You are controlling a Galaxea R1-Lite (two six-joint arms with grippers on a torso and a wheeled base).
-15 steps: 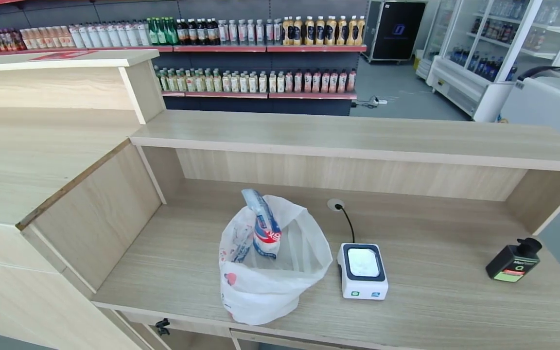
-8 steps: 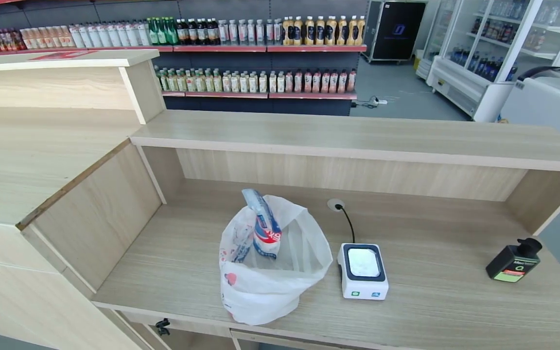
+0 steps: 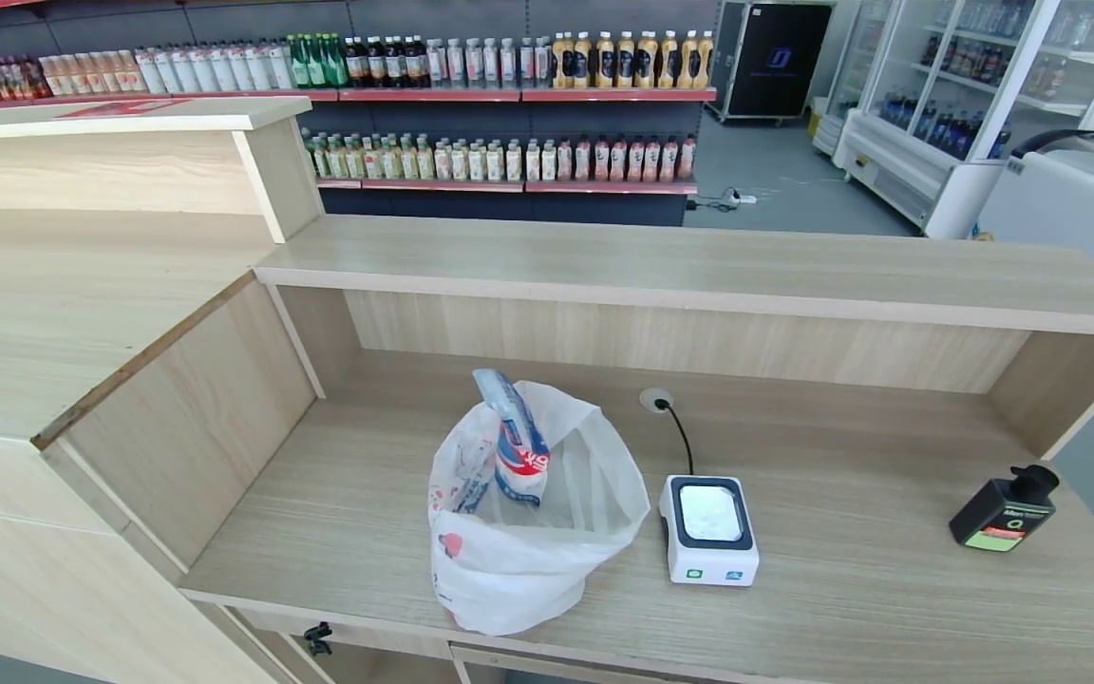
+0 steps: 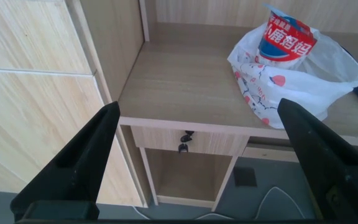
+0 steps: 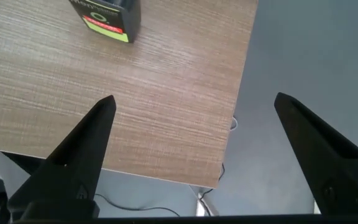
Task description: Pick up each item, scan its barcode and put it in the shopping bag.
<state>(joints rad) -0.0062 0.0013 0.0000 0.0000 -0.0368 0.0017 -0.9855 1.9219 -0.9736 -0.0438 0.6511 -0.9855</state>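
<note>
A white plastic shopping bag (image 3: 533, 541) stands open on the wooden counter (image 3: 841, 589), holding a blue, white and red packet (image 3: 517, 446) that sticks out of its top. The barcode scanner (image 3: 708, 527), white with a dark frame, sits just right of the bag. A black pump bottle (image 3: 1001, 508) with a green and red label stands near the counter's right end. My left gripper (image 4: 197, 155) is open, off the counter's front left edge, with the bag (image 4: 297, 74) ahead. My right gripper (image 5: 194, 155) is open above the counter's right front corner, near the bottle (image 5: 107, 15).
A raised shelf (image 3: 699, 266) runs behind the work surface and a tall cabinet (image 3: 82, 285) walls off the left side. The scanner's cable (image 3: 675, 432) runs to a hole in the counter. Drawers (image 4: 36, 37) and a keyed lock (image 4: 184, 144) sit below the front edge.
</note>
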